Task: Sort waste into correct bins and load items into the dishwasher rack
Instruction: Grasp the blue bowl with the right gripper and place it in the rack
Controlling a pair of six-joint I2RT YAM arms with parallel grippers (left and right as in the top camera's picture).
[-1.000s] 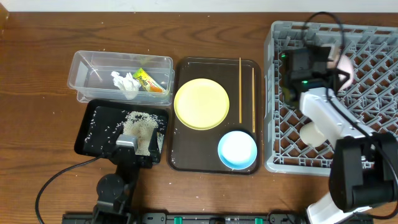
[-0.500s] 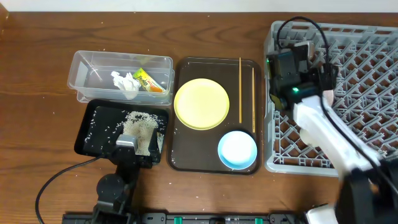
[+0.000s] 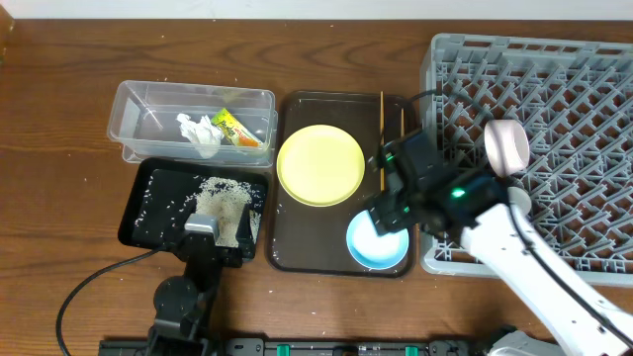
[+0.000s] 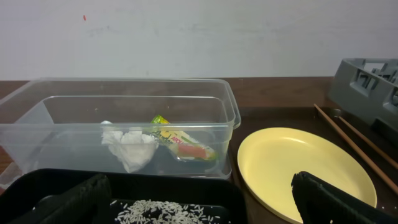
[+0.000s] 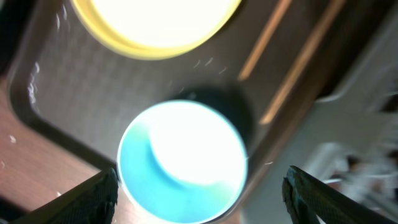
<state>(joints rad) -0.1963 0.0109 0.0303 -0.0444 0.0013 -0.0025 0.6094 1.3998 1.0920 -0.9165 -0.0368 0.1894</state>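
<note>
Right wrist view, blurred: my right claw [image 5: 199, 190] gapes wide and empty over the light blue bowl [image 5: 181, 163] on the brown tray [image 5: 43, 93], contact unclear. My left claw [image 4: 199, 202] is equally wide, empty, above the black tray [image 4: 37, 185] of rice [image 4: 168, 211]. Farther off, overhead, my arm [image 3: 524, 247] hides part of that bowl's rim; the white bowl [image 3: 506, 146] lies in the grey rack [image 3: 584, 89].

Robot test bench; wooden table [image 3: 59, 69], bare wall [image 4: 186, 37].
</note>
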